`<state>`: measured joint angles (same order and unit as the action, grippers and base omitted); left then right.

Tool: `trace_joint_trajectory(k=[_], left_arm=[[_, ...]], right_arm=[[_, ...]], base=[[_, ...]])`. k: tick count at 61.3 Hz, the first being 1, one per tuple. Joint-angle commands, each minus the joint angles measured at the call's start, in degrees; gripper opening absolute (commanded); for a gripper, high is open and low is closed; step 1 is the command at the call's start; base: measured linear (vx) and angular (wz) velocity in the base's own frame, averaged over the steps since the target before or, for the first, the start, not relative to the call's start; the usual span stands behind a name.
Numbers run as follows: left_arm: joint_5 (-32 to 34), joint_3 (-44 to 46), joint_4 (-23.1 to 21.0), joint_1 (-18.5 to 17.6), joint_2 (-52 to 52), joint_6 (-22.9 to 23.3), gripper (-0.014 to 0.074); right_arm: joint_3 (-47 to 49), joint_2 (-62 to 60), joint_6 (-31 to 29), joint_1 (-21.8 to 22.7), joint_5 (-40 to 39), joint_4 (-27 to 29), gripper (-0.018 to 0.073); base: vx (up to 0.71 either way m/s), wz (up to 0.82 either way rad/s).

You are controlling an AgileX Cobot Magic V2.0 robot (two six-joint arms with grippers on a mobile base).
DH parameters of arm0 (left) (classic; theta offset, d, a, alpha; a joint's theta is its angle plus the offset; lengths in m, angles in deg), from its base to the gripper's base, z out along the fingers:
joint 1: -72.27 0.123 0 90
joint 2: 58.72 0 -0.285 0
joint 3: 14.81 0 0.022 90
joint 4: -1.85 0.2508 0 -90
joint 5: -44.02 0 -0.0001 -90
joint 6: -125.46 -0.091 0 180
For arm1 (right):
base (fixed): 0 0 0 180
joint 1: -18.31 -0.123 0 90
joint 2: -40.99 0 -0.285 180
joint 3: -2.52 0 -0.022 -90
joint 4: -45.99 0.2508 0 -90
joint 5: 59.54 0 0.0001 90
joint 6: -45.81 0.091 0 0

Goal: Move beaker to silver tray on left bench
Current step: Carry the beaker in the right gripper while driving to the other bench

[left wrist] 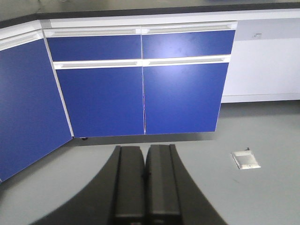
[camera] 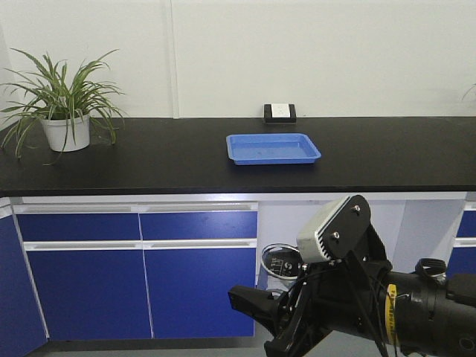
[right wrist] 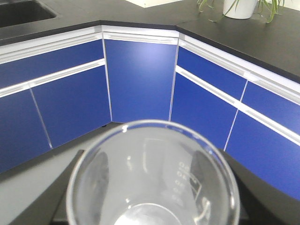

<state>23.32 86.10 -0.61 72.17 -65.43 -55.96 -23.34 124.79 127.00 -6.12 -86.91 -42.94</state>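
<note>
The beaker (right wrist: pixel 152 183), clear glass with white graduation marks, fills the bottom of the right wrist view, seen from above its flared rim. My right gripper (right wrist: pixel 152 197) is shut on it, with a dark finger (right wrist: pixel 251 197) on either side. In the front view the right arm (camera: pixel 401 305) hangs low in front of the cabinets. My left gripper (left wrist: pixel 144 151) is shut and holds nothing, pointing nearly level towards the blue cabinets. The silver tray is out of view. The black-topped left bench (right wrist: pixel 65 21) meets the front bench at a corner.
A blue plastic tray (camera: pixel 272 148) lies on the front bench (camera: pixel 149 160), with a small black-and-white box (camera: pixel 280 113) behind it and a potted plant (camera: pixel 65 111) at its left end. Blue cabinet doors (left wrist: pixel 140 89) run below. A white floor plate (left wrist: pixel 245 159) lies on the floor.
</note>
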Motion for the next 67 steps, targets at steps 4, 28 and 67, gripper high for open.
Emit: trace_joint_trajectory(k=[4,28,67], left_arm=[[4.52,-1.15,-0.45,-0.14,0.44,0.03,0.0001],[4.52,-1.15,-0.45,-0.14,0.44,0.03,0.0001],[4.52,-1.15,-0.45,-0.14,0.44,0.03,0.0001]], right_arm=[[1.85,-1.58,0.08,-0.01,-0.25,2.08,-0.0011],[1.85,-1.58,0.08,-0.01,-0.25,2.08,-0.0011],[1.85,-1.58,0.08,-0.01,-0.3,2.08,-0.0011]], base=[[-0.24,0.01],[-0.14,0.29],[0.0,0.77]])
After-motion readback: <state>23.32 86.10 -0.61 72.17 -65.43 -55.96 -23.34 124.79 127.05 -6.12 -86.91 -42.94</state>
